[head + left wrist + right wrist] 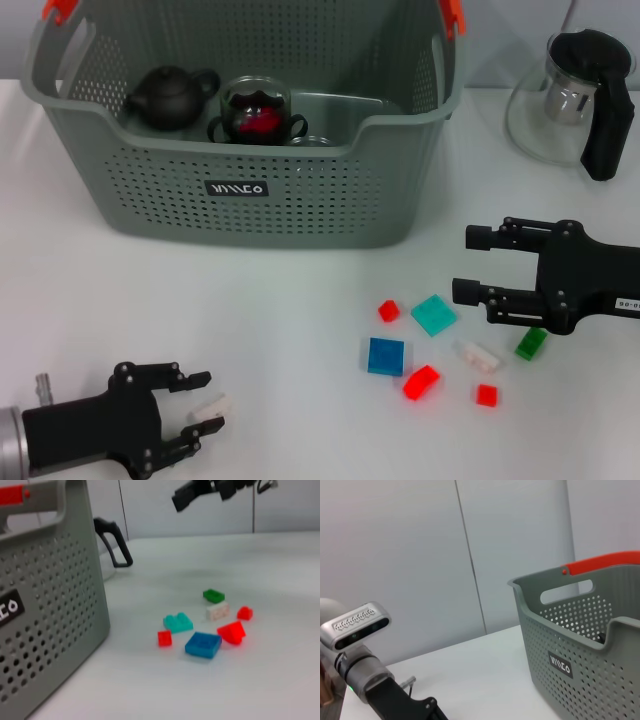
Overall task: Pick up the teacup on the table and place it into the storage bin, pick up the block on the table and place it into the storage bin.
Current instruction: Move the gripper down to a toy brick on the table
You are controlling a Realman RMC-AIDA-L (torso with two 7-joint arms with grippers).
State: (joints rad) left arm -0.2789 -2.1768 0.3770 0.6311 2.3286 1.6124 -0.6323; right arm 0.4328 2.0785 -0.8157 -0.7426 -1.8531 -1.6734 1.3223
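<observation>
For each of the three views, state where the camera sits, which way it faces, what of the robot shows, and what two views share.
Head view: high on the robot, looking forward and down at the storage bin, the loose blocks, the left pincer and the right pincer, both open.
Left wrist view: low over the table, facing across the blocks past the bin's wall; the right pincer hangs far off.
Right wrist view: faces the bin and back wall; the left arm shows.
Shared: all three show the bin.

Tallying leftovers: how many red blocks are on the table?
3: a cube beside the teal block, a wedge beside the blue block, a brick near the white block. None look hidden.
</observation>
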